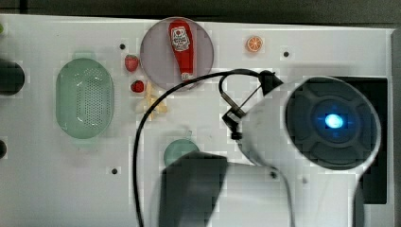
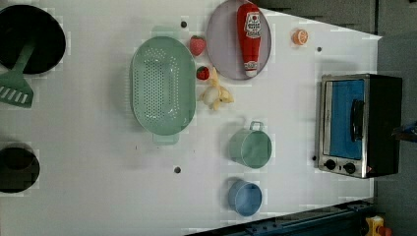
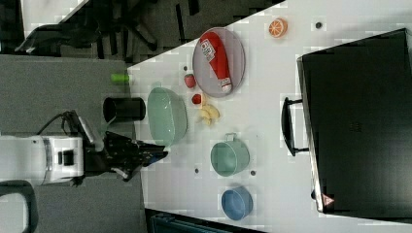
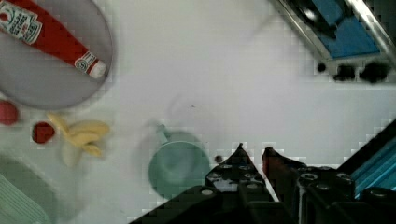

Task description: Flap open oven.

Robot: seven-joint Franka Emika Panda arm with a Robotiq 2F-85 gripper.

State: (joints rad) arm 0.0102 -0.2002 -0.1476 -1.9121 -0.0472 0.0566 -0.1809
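The oven (image 2: 354, 125) stands at the left view's right on the white table, black, with a silver front frame and two knobs. Its blue glass door is shut, the bar handle (image 2: 357, 119) standing out from it. In the right view the oven (image 3: 359, 121) is a black box with the handle (image 3: 287, 126) sticking out toward the table. In the wrist view my gripper (image 4: 253, 151) hangs high above the table, its fingertips close together with nothing between them. A corner of the oven (image 4: 336, 39) lies far from them. My arm (image 1: 326, 123) covers much of the oven (image 1: 376, 142) in the top view.
An orange slice lies nearest the oven door. Farther off are a green pot, a blue cup, a green colander (image 2: 163, 84), a plate (image 2: 221, 44) with a ketchup bottle (image 2: 249, 34), a banana (image 2: 216, 94) and strawberries.
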